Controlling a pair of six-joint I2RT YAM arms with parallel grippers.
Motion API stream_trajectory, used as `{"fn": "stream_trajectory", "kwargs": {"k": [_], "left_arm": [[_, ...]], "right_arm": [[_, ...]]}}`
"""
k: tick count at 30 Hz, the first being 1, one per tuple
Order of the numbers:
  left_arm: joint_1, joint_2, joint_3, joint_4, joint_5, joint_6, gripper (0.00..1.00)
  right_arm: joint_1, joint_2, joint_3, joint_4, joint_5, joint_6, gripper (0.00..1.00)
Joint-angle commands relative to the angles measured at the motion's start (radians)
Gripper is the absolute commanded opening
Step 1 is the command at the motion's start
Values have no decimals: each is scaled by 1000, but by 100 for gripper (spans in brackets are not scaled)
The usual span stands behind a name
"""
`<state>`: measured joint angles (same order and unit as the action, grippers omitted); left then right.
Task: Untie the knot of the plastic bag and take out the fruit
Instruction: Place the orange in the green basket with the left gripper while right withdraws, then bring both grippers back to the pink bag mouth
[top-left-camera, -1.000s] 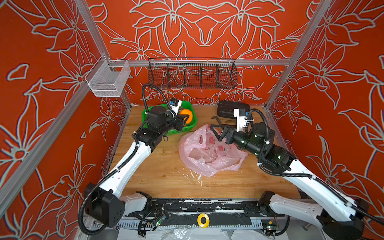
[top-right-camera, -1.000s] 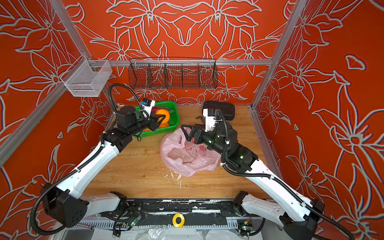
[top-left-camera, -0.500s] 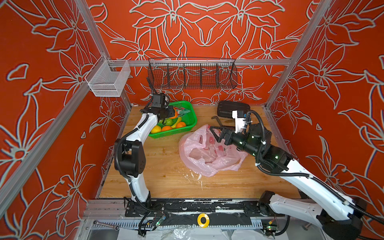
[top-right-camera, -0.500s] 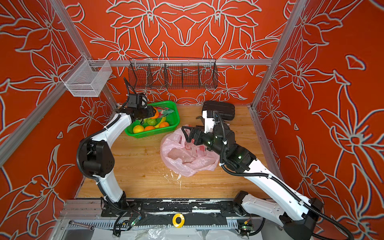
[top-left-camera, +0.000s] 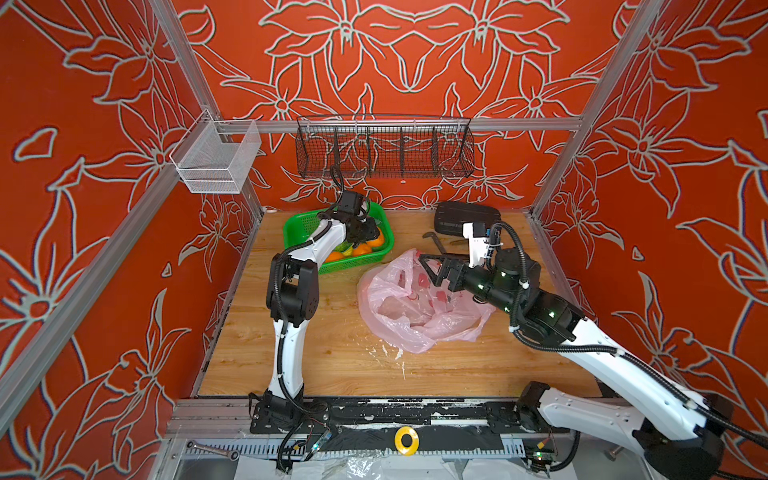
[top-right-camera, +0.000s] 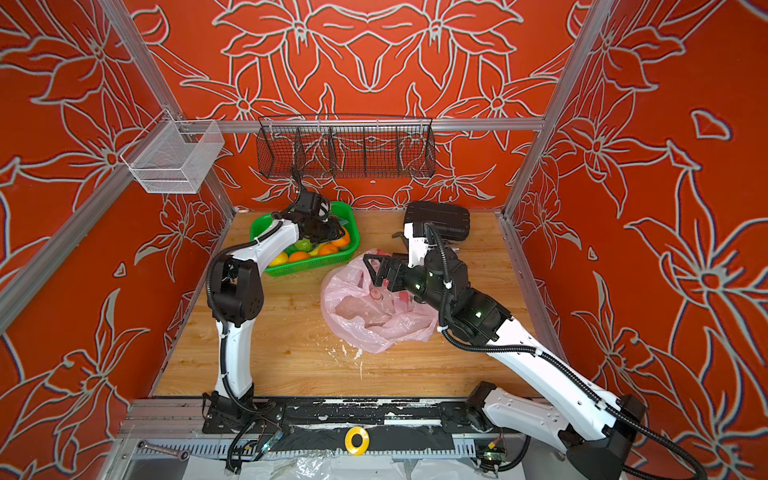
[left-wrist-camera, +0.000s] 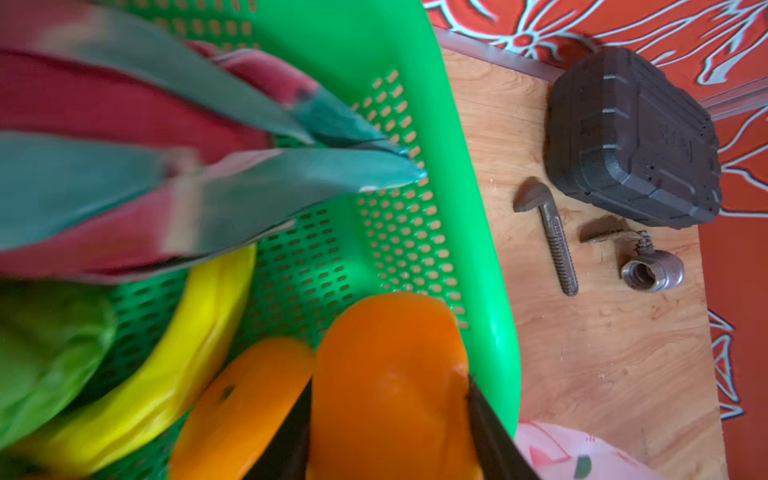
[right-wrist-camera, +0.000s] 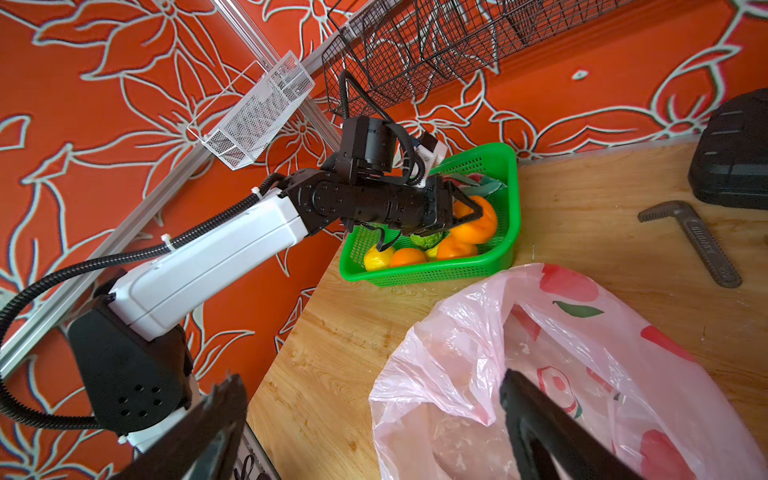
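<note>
Knot looks undone: plastic bag gapes slack on the tabletop beneath my right gripper, jaws wide apart at its mouth; left gripper is clamped on an orange just above the green basket of fruit; I can't tell if any is left bagged.

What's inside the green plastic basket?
Orange round fruits, one in the left gripper, a yellow banana, a green fruit, a red dragon fruit. Its arm covers part from above.

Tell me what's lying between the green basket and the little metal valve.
A hooked metal bar lies on the table between the green basket and the valve, touching neither. The left wrist view shows it clearly.
</note>
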<state>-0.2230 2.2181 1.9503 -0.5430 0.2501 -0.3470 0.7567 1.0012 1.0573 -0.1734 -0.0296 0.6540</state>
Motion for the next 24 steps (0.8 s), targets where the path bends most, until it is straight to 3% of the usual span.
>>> {"fn": "stream_trajectory", "kwargs": {"k": [1, 4, 9, 11, 16, 24], "left_arm": [[7, 79, 85, -82, -26, 36, 36], [6, 101, 107, -104, -39, 45, 44], [7, 52, 57, -93, -42, 57, 73], [5, 14, 26, -84, -52, 59, 81], [3, -132, -81, -52, -58, 51, 82], [-65, -564, -394, 67, 20, -8, 82]], "right_arm": [[-5, -1, -10, -2, 14, -4, 97], [-5, -3, -6, -9, 16, -5, 97], [-6, 0, -6, -13, 19, -5, 97], [-6, 1, -5, -17, 19, -5, 97], [-6, -3, -9, -31, 16, -5, 97], [-6, 23, -72, -61, -73, 0, 85]]}}
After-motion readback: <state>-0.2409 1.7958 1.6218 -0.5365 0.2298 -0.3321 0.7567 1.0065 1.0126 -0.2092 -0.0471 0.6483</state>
